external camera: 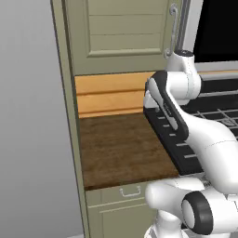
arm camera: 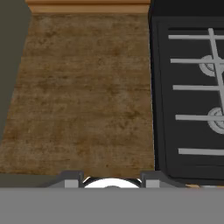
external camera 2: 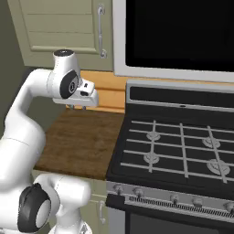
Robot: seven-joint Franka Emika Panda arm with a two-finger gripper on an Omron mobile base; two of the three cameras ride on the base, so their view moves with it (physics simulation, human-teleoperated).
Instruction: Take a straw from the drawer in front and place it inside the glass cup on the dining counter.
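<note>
The sage-green drawer (external camera: 111, 195) sits shut under the brown wood countertop (external camera: 123, 148), and its small silver handle (external camera: 130, 191) faces me. My gripper (external camera 2: 77, 108) hangs above the front of that countertop and points down, well above the drawer. In the hand view the gripper (arm camera: 110, 179) has its two tips apart, with the countertop's front edge and a white round part of my base showing between them. It stands open and holds nothing. The straw, the glass cup and the dining counter are out of view.
A black gas stove (external camera 2: 183, 146) with grey grates adjoins the countertop on the right, with a dark microwave (external camera 2: 178, 32) above it. A pale green wall cabinet (external camera: 125, 32) hangs overhead. A tall panel (external camera: 69, 116) bounds the countertop on the left.
</note>
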